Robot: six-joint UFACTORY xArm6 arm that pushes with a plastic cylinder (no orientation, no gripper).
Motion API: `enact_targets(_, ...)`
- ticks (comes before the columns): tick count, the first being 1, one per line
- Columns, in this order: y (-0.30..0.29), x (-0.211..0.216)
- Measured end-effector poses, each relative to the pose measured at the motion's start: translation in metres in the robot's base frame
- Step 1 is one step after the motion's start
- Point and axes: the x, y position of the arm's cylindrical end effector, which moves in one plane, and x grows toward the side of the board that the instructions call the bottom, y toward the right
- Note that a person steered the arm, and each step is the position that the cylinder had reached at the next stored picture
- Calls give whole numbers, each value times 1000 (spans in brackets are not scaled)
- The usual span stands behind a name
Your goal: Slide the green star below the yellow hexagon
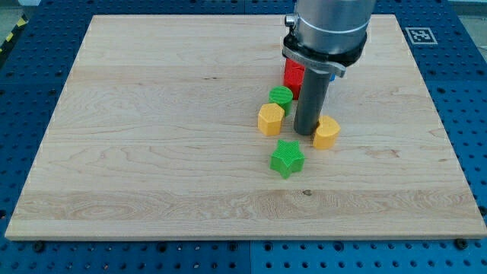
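Green star [287, 158]: nearest the view's bottom of all the blocks, flat on the board, apart from every other block; below and between the two yellow blocks, closer beneath the gap than beneath either one.
Yellow block on the view's right [326, 132]: up and to the right of the star; rounded outline, exact shape hard to tell; touching or just beside the rod's right side.
My tip [306, 133]: down on the board between the two yellow blocks, above the star and clear of it; no jaws or fingers, only a plain dark rod, so nothing clamped.
Yellow hexagon [271, 119]: to the view's left of the rod, near it but apart; above and left of the star.
Green round block [281, 96]: just above the hexagon, touching or nearly so; left of the rod.
Red block [293, 74]: farther up, partly hidden behind the arm; shape not clear.
Wooden board [152, 137]: pale, lying on a blue perforated table [23, 114].
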Motion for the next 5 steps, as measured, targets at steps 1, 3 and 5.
enact_targets(1,-15,-5)
enact_targets(3,-84,-5)
enact_targets(5,-29,-5)
